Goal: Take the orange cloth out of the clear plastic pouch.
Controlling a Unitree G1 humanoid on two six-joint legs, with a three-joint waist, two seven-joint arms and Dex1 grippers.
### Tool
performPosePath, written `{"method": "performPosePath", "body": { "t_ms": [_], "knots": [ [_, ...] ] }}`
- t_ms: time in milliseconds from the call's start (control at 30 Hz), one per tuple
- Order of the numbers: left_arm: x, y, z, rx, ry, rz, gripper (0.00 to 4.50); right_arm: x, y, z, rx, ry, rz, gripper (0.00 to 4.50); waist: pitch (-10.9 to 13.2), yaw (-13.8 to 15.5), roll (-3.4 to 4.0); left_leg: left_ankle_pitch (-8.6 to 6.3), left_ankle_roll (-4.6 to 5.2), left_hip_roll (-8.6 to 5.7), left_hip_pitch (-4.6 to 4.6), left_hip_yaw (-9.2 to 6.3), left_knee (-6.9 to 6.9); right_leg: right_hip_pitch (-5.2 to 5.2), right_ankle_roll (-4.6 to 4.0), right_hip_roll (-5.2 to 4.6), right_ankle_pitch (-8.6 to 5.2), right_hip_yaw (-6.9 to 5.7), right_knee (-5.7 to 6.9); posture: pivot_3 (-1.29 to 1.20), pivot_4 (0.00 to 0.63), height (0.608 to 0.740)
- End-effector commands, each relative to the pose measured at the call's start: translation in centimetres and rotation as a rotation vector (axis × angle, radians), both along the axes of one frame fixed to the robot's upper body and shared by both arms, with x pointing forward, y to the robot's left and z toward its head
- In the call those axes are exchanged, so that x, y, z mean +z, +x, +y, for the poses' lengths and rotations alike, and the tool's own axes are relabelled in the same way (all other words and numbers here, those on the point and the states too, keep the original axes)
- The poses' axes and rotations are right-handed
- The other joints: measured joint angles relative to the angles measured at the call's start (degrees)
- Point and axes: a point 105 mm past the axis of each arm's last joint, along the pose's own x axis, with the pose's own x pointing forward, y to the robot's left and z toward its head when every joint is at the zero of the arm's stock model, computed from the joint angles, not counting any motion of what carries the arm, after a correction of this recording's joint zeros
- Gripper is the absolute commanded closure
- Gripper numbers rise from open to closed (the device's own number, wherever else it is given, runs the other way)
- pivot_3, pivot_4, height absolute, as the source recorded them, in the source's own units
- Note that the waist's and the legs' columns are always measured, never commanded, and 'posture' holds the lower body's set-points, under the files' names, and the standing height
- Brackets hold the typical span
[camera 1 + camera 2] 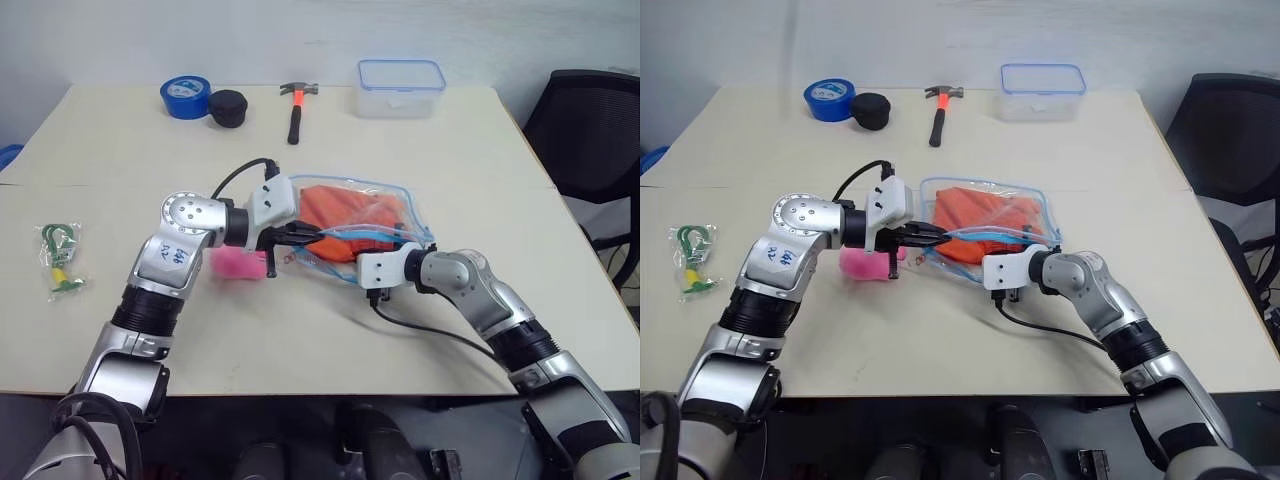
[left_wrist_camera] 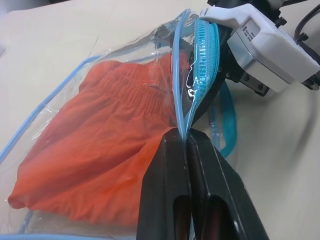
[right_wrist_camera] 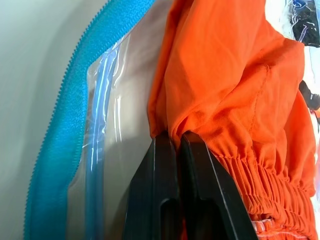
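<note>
1. The left gripper (image 2: 186, 145) is seen pressed shut, its two black fingers (image 2: 165, 190) pinching the light blue zipper edge of the clear, soft plastic pouch (image 1: 385, 195), which is held lifted at the centre of the left eye view.
2. The right gripper (image 3: 176, 142) is seen closed tight as well; in the right wrist view a gathered fold of the bright orange cloth (image 3: 235, 95) is clamped between its black fingers (image 3: 150, 195), just beside the blue zipper band.
3. In the left eye view the right gripper (image 1: 385, 250) is placed at the pouch's near, open edge, right of centre, with the left gripper (image 1: 300, 237) close on its left.
4. The orange cloth (image 1: 345, 212) is seen wrinkled and bunched, with an elastic-gathered hem, and most of it is still enclosed in the pouch at mid-frame.
5. One pouch and one orange cloth are counted.
6. One soft pink plush toy (image 1: 238, 262) is seen on the beige table (image 1: 450, 150), partly hidden under the left gripper.
7. Along the upper edge of the frame are counted one blue tape roll (image 1: 185, 96), one black round object (image 1: 228, 108), one hammer with an orange-and-black handle (image 1: 297, 108) and one rigid clear box with a blue-rimmed lid (image 1: 401, 88).
8. One small green-and-yellow item (image 1: 58, 258) is seen at the left edge, and one black chair (image 1: 590, 140) at the right.
</note>
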Motion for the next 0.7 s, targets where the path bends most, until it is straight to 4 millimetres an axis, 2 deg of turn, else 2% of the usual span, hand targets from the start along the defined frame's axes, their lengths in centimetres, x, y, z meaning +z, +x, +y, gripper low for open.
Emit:
{"method": "performPosePath", "body": {
  "t_ms": [33,167,233,300,433,600,700],
  "knots": [
    [1.6,-0.2,-0.7,-0.004,-0.075,-0.015,4.50,-2.3,-0.5,-0.3,-0.010,-0.070,0.061,4.46,0.00,0.03,0.00,0.00,0.00,0.00,0.00,-0.01,0.00,0.00,0.00,0.00,0.00,0.00,0.00,0.00,0.150,0.740],
    [1.9,2.0,-0.9,0.113,-0.122,-0.009,4.50,-0.4,-1.4,0.9,0.068,-0.061,-0.006,4.46,0.00,0.17,0.00,0.00,0.00,-0.01,0.00,-0.09,0.00,0.02,0.00,-0.01,0.00,0.00,0.00,0.00,0.150,0.740],
    [1.5,3.3,-0.7,0.172,-0.106,-0.025,4.50,1.4,-2.8,1.9,0.160,-0.047,-0.045,4.46,0.00,0.21,0.00,0.00,0.00,-0.07,0.00,-0.12,0.00,-0.04,0.01,-0.01,0.00,-0.03,-0.02,0.00,0.150,0.740],
    [1.2,4.2,-0.6,0.215,-0.103,-0.029,4.50,2.2,-4.1,2.3,0.224,-0.071,-0.075,4.46,0.00,0.21,0.00,0.00,0.00,-0.17,0.00,-0.15,0.00,-0.12,0.01,0.00,0.01,-0.08,-0.04,0.00,0.150,0.740],
    [0.7,5.3,-0.8,0.255,-0.114,-0.021,4.50,2.1,-5.9,1.7,0.301,-0.161,-0.097,4.46,0.00,0.32,0.00,0.00,0.00,-0.19,-0.01,-0.19,0.00,-0.10,0.01,0.00,0.01,-0.18,-0.09,0.00,0.150,0.740],
    [0.6,5.5,-1.4,0.245,-0.122,-0.020,4.50,1.1,-7.6,0.3,0.344,-0.228,-0.073,4.46,0.00,0.38,0.00,0.00,0.00,-0.22,-0.01,-0.14,0.00,-0.05,0.01,-0.02,0.01,-0.21,-0.12,0.00,0.150,0.740],
    [-0.3,6.1,-0.4,0.279,-0.049,-0.081,4.50,1.2,-9.8,-0.7,0.406,-0.229,-0.052,4.46,0.00,0.44,0.00,0.00,0.00,-0.23,-0.02,-0.14,0.00,-0.06,0.02,-0.01,0.01,-0.22,-0.12,0.00,0.150,0.740]
  ]
}}
